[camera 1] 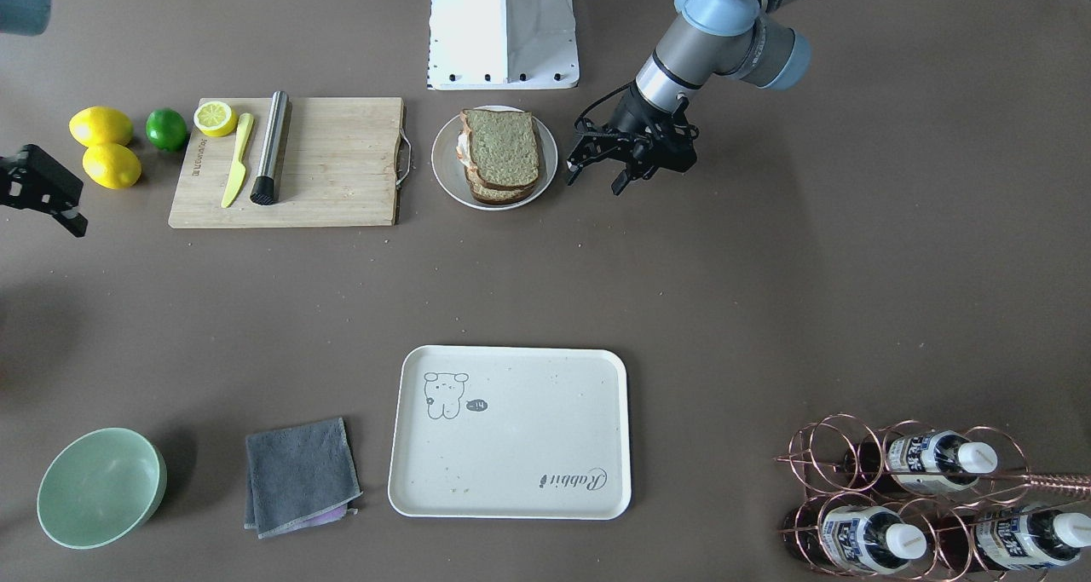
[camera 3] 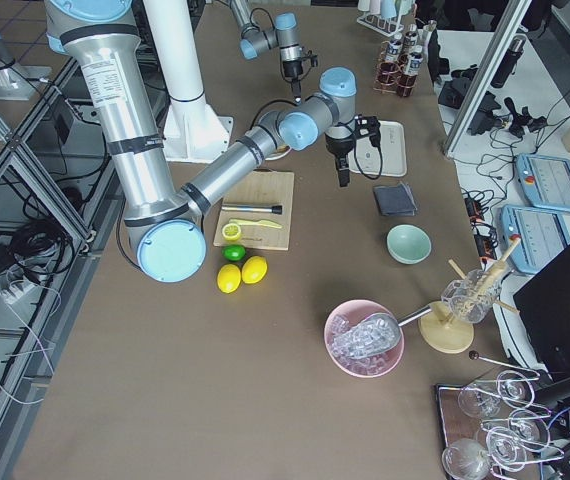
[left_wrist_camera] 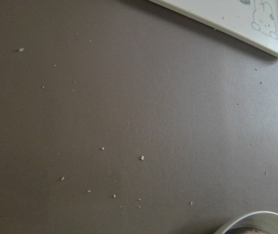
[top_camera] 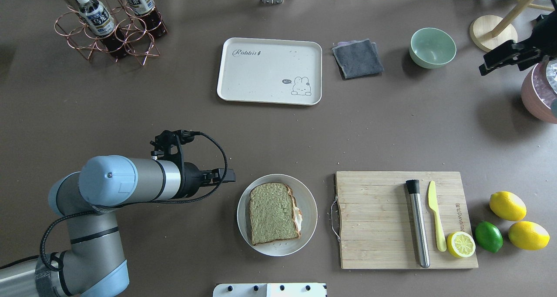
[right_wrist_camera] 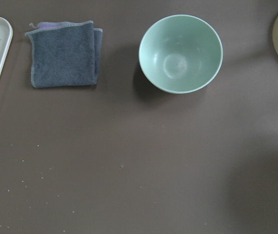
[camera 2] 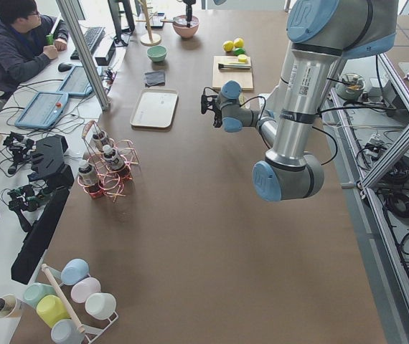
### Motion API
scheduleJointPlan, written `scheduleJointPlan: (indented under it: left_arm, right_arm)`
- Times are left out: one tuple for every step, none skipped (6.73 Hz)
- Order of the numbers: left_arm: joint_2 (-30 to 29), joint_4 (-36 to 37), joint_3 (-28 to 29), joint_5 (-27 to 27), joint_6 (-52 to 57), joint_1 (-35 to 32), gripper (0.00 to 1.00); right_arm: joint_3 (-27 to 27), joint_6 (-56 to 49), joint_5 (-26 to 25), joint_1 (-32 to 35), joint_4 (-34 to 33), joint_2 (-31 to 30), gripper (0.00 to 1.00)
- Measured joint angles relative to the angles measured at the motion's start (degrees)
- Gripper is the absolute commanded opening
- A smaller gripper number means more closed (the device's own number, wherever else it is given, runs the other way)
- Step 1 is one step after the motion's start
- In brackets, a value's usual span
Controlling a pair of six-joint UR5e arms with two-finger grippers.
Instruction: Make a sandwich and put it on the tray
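Observation:
The sandwich (camera 1: pixel 503 149), two brown-crusted wholegrain slices with white egg showing at one edge, lies on a small round white plate (camera 1: pixel 446 166) near the robot's base. It also shows in the overhead view (top_camera: pixel 272 212). The cream tray (camera 1: pixel 528 446) with the bear drawing lies empty on the far side of the table, seen too in the overhead view (top_camera: pixel 265 71). My left gripper (camera 1: pixel 597 177) is open and empty, hovering just beside the plate. My right gripper (top_camera: pixel 500 61) hovers far off near the green bowl. It is open.
A wooden cutting board (top_camera: pixel 374 218) carries a steel cylinder (top_camera: pixel 417 223), a yellow knife (top_camera: pixel 436 221) and a lemon half (top_camera: pixel 461 244). Two lemons and a lime (top_camera: pixel 488 236) lie beside it. A grey cloth (top_camera: pixel 357 58), a green bowl (top_camera: pixel 432 47), a bottle rack (top_camera: pixel 109 25) and a pink bowl (top_camera: pixel 539 92) stand around.

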Motion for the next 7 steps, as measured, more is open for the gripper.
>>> scheduleJointPlan:
  left_arm:
    - [-0.1,0.0,0.1,1.6,-0.2,1.8,0.76]
    - [-0.3,-0.1,0.1,2.8,-0.3,3.4,0.73]
    - [-0.5,-0.1,0.1,3.5,-0.2,4.8,0.60]
    - [-0.6,0.0,0.3,3.8,-0.2,6.3,0.47]
    - [-0.8,0.0,0.4,3.9,-0.2,7.5,0.33]
    - [-0.9,0.0,0.5,3.9,-0.1,8.1,0.29]
    - [-1.2,0.0,0.6,3.9,-0.1,8.4,0.27]
  right_arm:
    - [-0.8,-6.0,1.5,3.4,-0.7,-1.9,1.00]
    - [-1.6,-9.0,2.2,5.2,-1.4,-2.7,1.00]
    - [-1.9,-10.3,2.5,6.1,-1.7,-3.1,1.00]
    - [-2.1,-10.7,2.6,6.6,-1.9,-3.4,1.00]
    - [-2.3,-10.9,2.7,6.9,-1.9,-3.4,1.00]
    - [-2.5,-10.9,2.8,7.0,-1.8,-3.4,1.00]
    - [-2.6,-10.9,2.9,7.0,-1.8,-3.4,1.00]
